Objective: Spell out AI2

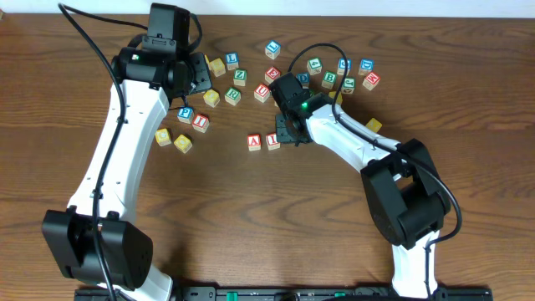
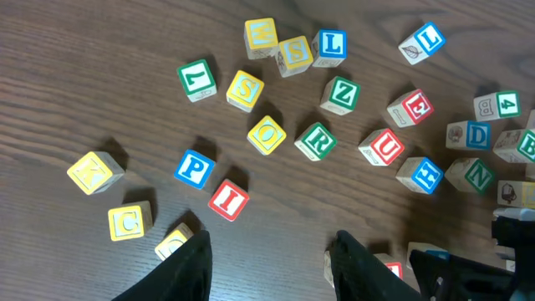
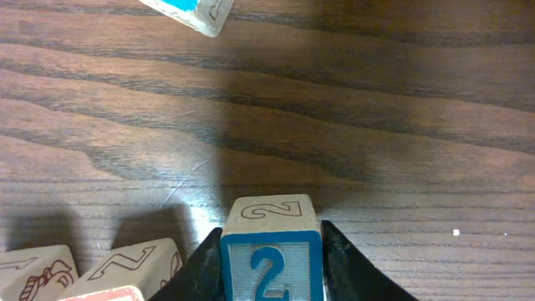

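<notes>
My right gripper [image 3: 272, 251] is opening around the blue "2" cube [image 3: 271, 261], low at the table. In the overhead view this gripper [image 1: 289, 131] is just right of a red "A" cube [image 1: 255, 142] and a red "I" cube [image 1: 272, 140], which stand side by side. The "2" cube is hidden under the gripper there. My left gripper [image 2: 272, 267] is open and empty, above the table near another red "I" cube [image 2: 228, 200] and a blue "P" cube [image 2: 194, 169]. It also shows in the overhead view [image 1: 197, 78].
Several loose letter cubes lie across the back of the table: yellow ones [image 1: 182, 143] at the left, green and blue ones [image 1: 330, 79] behind the right arm. The corners of two cubes [image 3: 138, 266] sit left of the right gripper.
</notes>
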Controlling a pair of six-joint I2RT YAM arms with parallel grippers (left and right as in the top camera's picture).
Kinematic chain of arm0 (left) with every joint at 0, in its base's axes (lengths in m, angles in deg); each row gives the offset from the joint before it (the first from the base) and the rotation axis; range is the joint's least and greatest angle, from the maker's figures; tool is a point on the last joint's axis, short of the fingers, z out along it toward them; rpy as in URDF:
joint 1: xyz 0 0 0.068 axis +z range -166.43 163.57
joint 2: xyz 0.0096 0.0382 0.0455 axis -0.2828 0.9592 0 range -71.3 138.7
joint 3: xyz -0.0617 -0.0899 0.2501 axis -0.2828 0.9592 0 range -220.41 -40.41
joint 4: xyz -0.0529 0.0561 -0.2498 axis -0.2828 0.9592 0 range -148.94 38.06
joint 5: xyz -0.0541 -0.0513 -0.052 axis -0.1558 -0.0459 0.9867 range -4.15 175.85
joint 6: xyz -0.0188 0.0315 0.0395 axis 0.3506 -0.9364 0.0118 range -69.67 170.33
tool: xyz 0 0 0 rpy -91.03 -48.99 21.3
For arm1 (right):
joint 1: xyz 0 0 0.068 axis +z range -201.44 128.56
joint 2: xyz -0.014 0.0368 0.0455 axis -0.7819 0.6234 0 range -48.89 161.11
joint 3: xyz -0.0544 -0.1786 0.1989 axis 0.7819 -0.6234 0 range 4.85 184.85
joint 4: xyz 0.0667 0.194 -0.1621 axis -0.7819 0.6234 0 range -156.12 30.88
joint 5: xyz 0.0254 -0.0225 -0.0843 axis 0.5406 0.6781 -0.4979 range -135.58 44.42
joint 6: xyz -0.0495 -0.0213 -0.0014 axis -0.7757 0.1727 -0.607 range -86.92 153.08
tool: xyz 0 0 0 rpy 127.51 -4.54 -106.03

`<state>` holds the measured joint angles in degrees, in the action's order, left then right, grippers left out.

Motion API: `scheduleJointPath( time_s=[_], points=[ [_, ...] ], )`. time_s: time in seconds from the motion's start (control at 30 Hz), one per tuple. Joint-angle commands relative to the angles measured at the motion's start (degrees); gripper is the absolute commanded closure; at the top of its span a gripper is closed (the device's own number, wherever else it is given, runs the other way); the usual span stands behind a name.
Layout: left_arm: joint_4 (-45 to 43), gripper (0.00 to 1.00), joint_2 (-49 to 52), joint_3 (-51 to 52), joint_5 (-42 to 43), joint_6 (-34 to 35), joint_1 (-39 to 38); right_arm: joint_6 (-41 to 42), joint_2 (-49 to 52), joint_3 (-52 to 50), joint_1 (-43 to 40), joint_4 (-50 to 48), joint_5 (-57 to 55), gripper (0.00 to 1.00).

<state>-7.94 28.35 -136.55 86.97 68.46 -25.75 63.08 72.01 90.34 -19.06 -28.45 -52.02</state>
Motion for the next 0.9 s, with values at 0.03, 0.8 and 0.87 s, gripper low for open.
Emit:
scheduleJointPath(
  time_s=[0.03,0.8,0.87],
  points=[
    [0.42,0.54,0.33,0.35,-0.35,-0.33,0.0,0.63,1.29,-0.11,0.35,0.02,0.07,0.6],
    [6.99,0.78,0.04,9.16,0.5,5.97,-0.13,1.27,-8.81,-0.26,-5.73,5.2,0.7,0.54],
    [4.5,0.81,0.15,12.74,3.54,5.95,-0.13,1.25,-8.02,-0.55,-6.62,5.22,1.29,0.56]
  ],
)
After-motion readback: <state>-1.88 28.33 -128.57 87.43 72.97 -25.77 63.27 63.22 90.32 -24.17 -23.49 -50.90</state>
